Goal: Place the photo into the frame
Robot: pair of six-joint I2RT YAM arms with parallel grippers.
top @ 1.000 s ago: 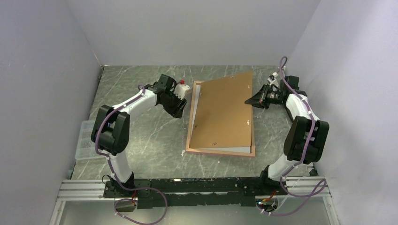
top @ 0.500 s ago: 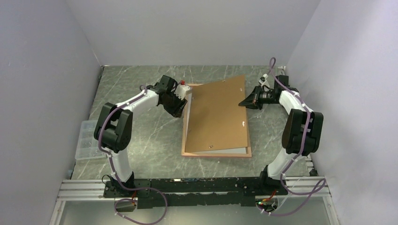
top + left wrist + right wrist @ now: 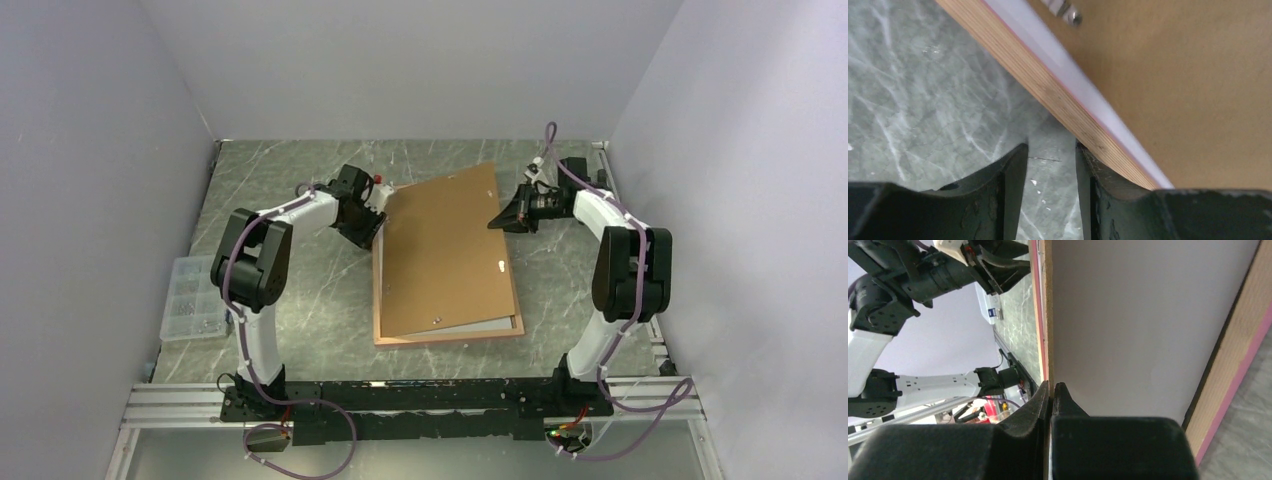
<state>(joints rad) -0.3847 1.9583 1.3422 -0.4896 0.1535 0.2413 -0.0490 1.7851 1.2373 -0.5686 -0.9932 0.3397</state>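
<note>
Brown backing board [image 3: 440, 250], pinched by right gripper [image 3: 497, 222], over photo [image 3: 480, 326] in frame [image 3: 450, 339]

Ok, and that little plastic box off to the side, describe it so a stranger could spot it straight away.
Start at the grey-green marbled table and follow its left edge, by the wall, just outside the left arm. The plastic box sits there, seemingly split into compartments. It is small and see-through, unlike the big flat brown board and pink-edged frame mid-table.
</note>
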